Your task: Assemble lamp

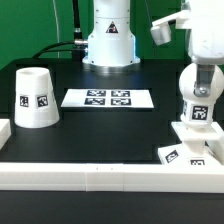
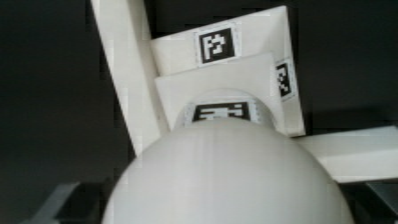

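Note:
My gripper (image 1: pixel 198 78) is shut on the white round-topped bulb (image 1: pixel 196 100) and holds it upright at the exterior view's right. The bulb's lower end is right over the low square base (image 1: pixel 183 152), which lies by the front rail; I cannot tell whether they touch. In the wrist view the bulb (image 2: pixel 222 170) fills the middle, with the tagged base (image 2: pixel 231 70) beyond it. Dark fingers (image 2: pixel 54 205) show at either side of the bulb. The tapered shade (image 1: pixel 38 97) stands alone at the exterior view's left.
The marker board (image 1: pixel 108 98) lies flat in the middle of the black table. A long white rail (image 1: pixel 100 172) runs along the front edge, and another rail piece (image 1: pixel 5 130) is at the left. The robot's pedestal (image 1: pixel 108 45) stands at the back.

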You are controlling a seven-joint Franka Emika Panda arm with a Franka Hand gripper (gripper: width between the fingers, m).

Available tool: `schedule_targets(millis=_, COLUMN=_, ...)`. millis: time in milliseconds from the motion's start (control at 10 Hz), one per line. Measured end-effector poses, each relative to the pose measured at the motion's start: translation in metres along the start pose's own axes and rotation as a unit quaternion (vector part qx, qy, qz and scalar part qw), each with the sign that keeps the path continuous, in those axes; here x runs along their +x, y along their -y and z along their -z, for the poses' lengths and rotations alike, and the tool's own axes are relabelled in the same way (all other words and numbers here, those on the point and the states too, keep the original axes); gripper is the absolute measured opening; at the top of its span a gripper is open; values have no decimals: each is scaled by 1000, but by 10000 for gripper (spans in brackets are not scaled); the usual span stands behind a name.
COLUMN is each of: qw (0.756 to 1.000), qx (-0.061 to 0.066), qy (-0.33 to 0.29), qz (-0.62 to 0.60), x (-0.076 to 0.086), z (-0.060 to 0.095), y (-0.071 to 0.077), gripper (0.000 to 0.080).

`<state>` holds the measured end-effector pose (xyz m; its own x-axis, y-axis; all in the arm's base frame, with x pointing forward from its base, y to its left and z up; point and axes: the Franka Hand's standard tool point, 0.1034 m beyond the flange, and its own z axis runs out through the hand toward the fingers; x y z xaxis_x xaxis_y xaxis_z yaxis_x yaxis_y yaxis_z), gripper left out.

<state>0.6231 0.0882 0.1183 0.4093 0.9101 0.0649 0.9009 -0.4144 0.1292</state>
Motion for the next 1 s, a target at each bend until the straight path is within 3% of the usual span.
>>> schedule_targets(millis=200, qw=997, qx=-10, qy=-11, qz=-71, x=3, z=-1, y=0, gripper=578)
schedule_targets(millis=700, qw=975, qx=-6, qy=-13, qz=-220, x=3, z=-1, y=0, gripper=579)
schedule_targets(millis=800, qw=966, qx=-5, qy=-14, qz=-258, x=3, z=-1, y=0, gripper=579)
schedule_targets(millis=1000, qw=918, qx=11, qy=-25, qz=-395, x=-3, z=-1, y=-1, gripper=579)
